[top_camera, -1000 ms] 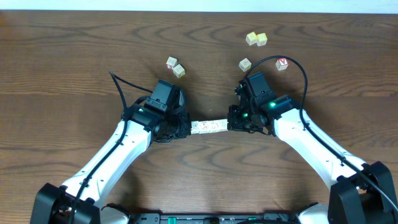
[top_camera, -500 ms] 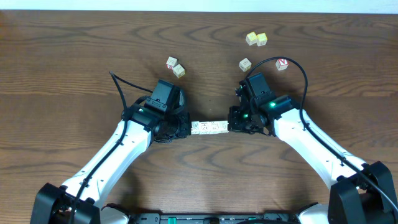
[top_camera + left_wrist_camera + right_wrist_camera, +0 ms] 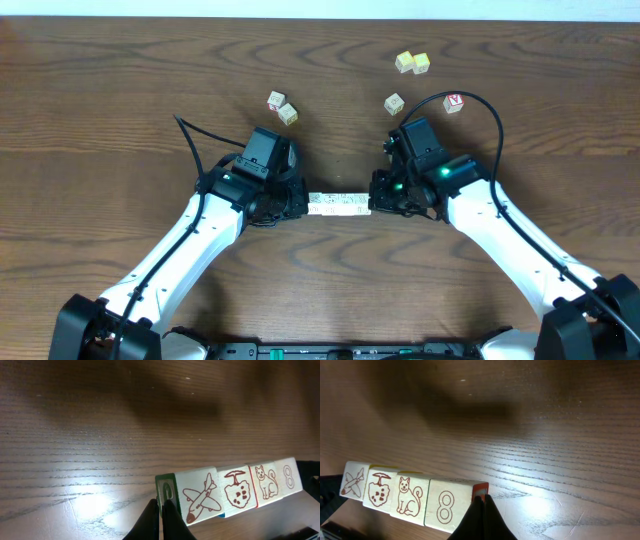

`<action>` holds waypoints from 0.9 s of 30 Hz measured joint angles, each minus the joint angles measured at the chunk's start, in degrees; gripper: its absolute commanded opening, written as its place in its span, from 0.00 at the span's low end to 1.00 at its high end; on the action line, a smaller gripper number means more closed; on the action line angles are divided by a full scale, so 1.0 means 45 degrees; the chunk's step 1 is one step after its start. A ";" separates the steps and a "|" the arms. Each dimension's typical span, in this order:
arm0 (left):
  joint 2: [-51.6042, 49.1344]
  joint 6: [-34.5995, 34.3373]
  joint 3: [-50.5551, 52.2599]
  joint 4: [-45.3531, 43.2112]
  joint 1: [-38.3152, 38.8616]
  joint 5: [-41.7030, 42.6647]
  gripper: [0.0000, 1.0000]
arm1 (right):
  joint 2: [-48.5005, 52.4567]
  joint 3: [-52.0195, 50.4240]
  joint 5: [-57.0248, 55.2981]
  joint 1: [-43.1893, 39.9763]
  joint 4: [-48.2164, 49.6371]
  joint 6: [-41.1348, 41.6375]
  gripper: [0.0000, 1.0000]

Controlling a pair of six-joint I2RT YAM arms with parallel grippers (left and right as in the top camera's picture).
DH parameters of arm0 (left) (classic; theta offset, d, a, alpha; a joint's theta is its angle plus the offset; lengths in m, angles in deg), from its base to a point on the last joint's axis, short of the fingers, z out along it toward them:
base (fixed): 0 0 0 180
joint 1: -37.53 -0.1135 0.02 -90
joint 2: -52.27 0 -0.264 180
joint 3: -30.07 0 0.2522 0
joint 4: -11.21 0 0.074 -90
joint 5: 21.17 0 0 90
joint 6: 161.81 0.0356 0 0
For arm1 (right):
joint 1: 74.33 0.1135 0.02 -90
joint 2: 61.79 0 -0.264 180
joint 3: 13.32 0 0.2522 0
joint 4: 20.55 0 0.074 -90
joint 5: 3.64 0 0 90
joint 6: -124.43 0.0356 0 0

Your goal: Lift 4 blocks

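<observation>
At frame centre, the four blocks (image 3: 338,204) sit in a row, squeezed endwise between our left pincer (image 3: 301,203) and right pincer (image 3: 373,203). Both are fully closed, with nothing between their fingers. Next, we judge, both must rise together under steady inward pressure.

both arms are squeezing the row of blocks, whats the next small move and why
Probably a slow, level, simultaneous lift, holding inward pressure. The four blocks sit in one row pinched end to end between the shut left tool and right tool; uneven motion would likely buckle it.
</observation>
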 measured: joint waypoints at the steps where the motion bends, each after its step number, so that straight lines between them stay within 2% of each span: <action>1: 0.0000 0.0000 0.0000 0.0000 0.0000 0.0000 0.07 | -0.0015 0.0000 0.0000 0.0000 0.0000 0.0010 0.01; 27: 0.0005 -0.0044 -0.0005 -0.0087 0.0000 0.0117 0.07 | -0.0253 0.0000 -0.0049 0.0000 -0.0277 0.0058 0.01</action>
